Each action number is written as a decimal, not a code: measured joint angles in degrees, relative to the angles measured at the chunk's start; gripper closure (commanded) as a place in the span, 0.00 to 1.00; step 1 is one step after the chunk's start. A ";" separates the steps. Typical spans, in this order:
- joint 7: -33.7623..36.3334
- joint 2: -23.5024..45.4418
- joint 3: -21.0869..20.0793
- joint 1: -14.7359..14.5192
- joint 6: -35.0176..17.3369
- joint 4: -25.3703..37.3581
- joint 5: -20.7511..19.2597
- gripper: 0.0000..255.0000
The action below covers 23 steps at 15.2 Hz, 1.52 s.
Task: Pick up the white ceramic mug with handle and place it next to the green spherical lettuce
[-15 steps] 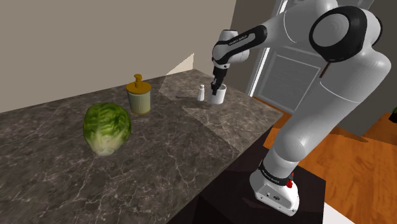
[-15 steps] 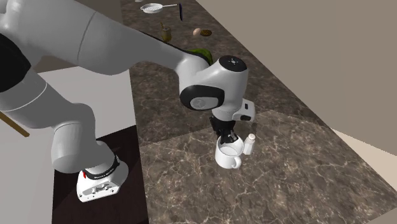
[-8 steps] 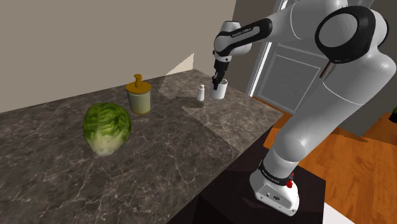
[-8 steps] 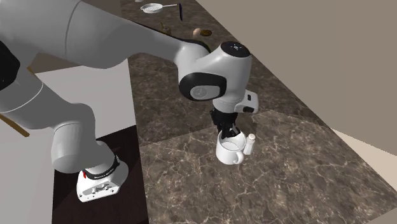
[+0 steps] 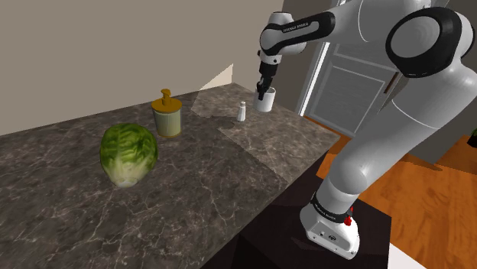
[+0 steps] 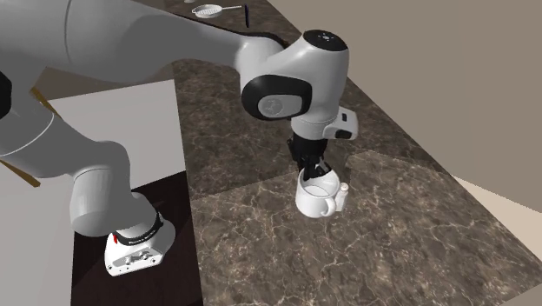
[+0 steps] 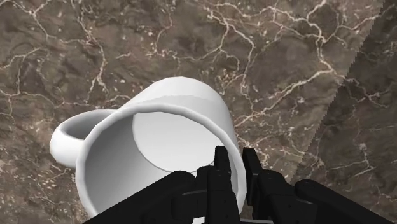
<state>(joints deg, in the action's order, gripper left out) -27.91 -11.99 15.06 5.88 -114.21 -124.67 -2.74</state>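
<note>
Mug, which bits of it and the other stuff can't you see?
Mug: wrist view, gripper covers its near rim.
Its handle: shoulder view, too small to tell.
Shaker: second exterior view, mug hides its left edge.
Far white thing: second exterior view, too small to name.

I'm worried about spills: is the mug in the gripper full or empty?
Empty. The wrist view looks into the mug and shows its bare white bottom; the gripper clamps its rim.

White mug [image 5: 265,102] in black fingers [image 5: 261,86] above marbled counter [image 5: 229,179], white shaker [image 5: 242,112] near, green lettuce [image 5: 128,155] well apart
</note>
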 measured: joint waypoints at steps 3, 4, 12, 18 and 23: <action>0.05 -0.12 -0.09 -0.05 2.01 1.89 0.03 1.00; 0.07 -0.25 -0.13 -0.06 2.98 2.73 0.01 1.00; 0.18 -1.13 -0.39 -0.14 9.27 8.18 -0.07 1.00; 0.22 -1.05 -0.56 -0.25 13.82 12.80 0.04 1.00; 0.73 -0.97 -1.00 -0.54 17.37 16.39 0.16 1.00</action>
<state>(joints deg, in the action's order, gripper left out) -27.18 -12.96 14.06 5.35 -96.85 -108.29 -2.58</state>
